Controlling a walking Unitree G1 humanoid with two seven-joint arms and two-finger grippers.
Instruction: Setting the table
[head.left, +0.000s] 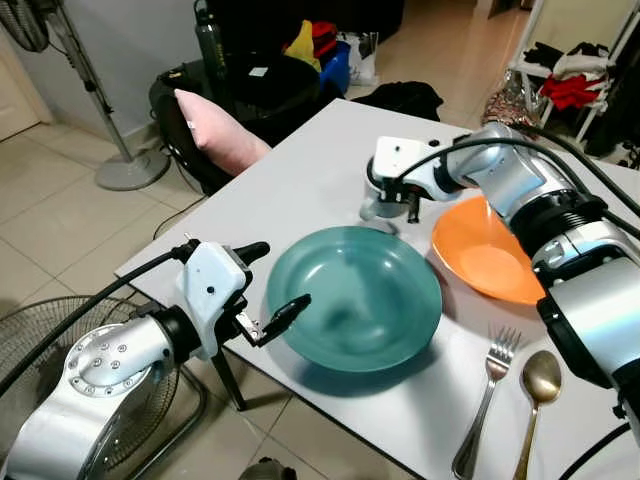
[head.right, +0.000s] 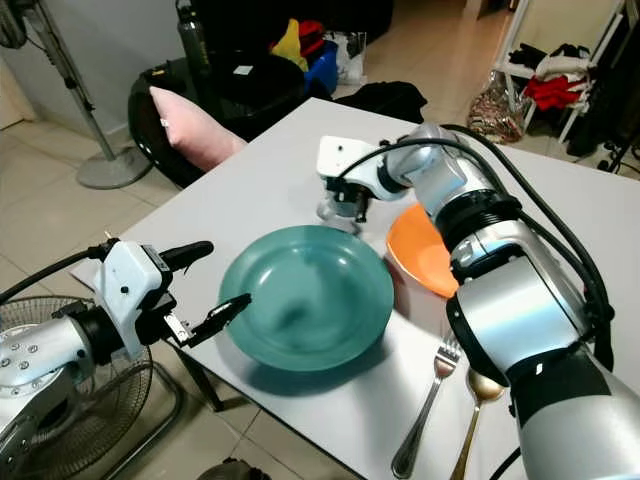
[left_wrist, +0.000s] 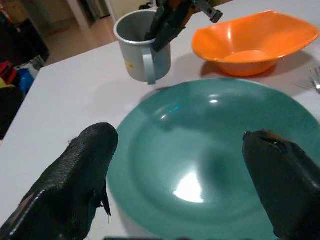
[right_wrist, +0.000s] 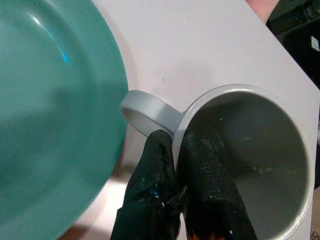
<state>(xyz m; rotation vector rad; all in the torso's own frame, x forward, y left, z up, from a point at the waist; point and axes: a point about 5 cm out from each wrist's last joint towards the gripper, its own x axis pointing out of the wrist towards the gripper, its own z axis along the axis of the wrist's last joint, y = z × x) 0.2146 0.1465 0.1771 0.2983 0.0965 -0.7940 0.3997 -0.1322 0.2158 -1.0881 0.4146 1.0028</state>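
Two grippers active | right gripper (right_wrist: 176, 170) clamped on grey mug (left_wrist: 142, 47) rim beyond teal plate (head.left: 353, 296), beside orange bowl (head.left: 485, 255) | left gripper (head.left: 268, 290) spread at plate's edge | step: placing mug; next likely release, withdraw upward

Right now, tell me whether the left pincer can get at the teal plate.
Probably yes: the left pincer is open at the near rim of the teal plate, with nothing between them.
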